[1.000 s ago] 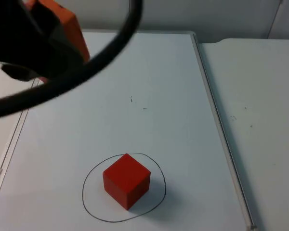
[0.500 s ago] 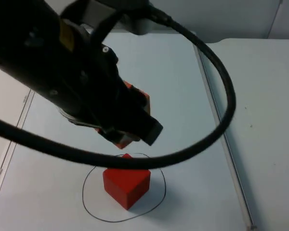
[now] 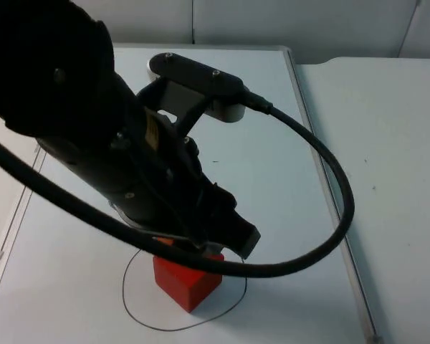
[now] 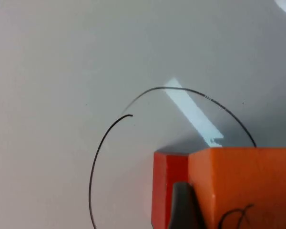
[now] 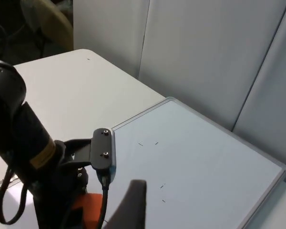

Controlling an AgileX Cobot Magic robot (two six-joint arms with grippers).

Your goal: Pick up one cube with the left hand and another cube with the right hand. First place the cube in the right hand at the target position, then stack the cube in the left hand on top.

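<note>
We see left hand [image 3: 193,247] grasping orange cube [image 4: 243,186] directly above red cube [image 3: 186,281] inside drawn circle [image 3: 132,304], probably for stacking. Right hand waits; grip unclear.

My left gripper [image 3: 201,247] is matt black plastic, closed on an orange cube [image 4: 243,186] with a smooth, dull, plastic-like skin. The red cube [image 3: 188,283] below looks just as smooth and matt. The whiteboard [image 3: 272,165] is smooth and faintly glossy, with a pale metal-looking rim. The partition [image 5: 205,57] looks matt.
</note>
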